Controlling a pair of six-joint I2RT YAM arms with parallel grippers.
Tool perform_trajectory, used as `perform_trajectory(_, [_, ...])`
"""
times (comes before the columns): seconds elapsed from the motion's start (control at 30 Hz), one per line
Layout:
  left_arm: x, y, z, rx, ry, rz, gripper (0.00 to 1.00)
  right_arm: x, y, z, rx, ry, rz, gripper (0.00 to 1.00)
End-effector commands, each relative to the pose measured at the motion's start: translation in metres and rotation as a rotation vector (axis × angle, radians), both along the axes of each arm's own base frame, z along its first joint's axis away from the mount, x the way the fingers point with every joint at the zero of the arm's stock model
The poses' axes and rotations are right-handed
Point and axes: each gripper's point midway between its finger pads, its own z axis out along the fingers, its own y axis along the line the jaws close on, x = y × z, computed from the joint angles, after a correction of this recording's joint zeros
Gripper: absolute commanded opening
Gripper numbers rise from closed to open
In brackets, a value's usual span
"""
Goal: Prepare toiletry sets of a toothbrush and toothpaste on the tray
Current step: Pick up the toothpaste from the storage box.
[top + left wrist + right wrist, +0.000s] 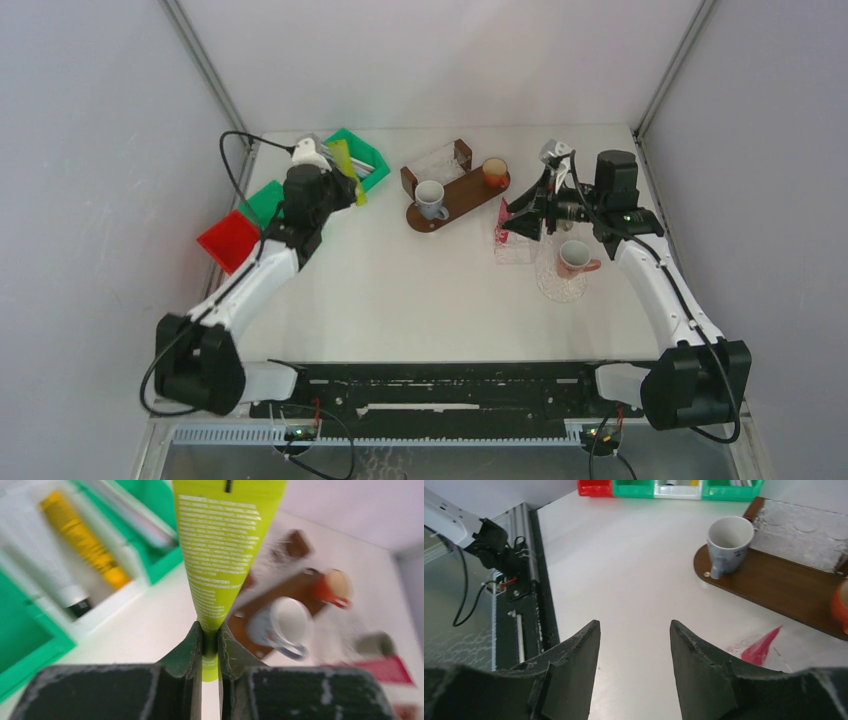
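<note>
My left gripper (210, 636) is shut on the bottom end of a yellow-green toothpaste tube (220, 555), which hangs above the table next to the green bin (365, 158). In the top view that gripper (345, 190) and tube (343, 160) are left of the brown tray (470, 200). A grey mug (430, 198) and an orange cup (494, 172) stand on the tray. My right gripper (634, 630) is open with nothing between its fingers and hovers right of the tray (774, 587), near a pink item (761, 647). No toothbrush shows clearly.
A white bin holds an orange-yellow tube (80, 540). A second green bin (262, 200) and a red bin (228, 240) line the left edge. A clear box (440, 160) sits on the tray's back. A pink mug (575, 257) stands on a glass dish (560, 285).
</note>
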Motion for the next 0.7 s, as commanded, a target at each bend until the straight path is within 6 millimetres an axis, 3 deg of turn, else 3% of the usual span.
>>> perform_trajectory(0.0, [-0.043,-0.054,0.103,-0.008,-0.442,-0.269,0.06,-0.022,0.009,0.025,0.075,-0.066,0.115,0.61])
perform_trajectory(0.37, [-0.158,-0.19,0.142,-0.187,-0.66,-0.914,0.06,-0.055,0.023,0.049,0.175,-0.077,0.251,0.67])
perform_trajectory(0.5, [-0.184,-0.23,0.148,-0.237,-0.667,-1.073,0.05,-0.062,0.028,0.053,0.184,-0.084,0.287,0.72])
perform_trajectory(0.67, [-0.203,-0.257,0.136,-0.265,-0.617,-1.206,0.05,-0.067,0.028,0.057,0.188,-0.096,0.304,0.76])
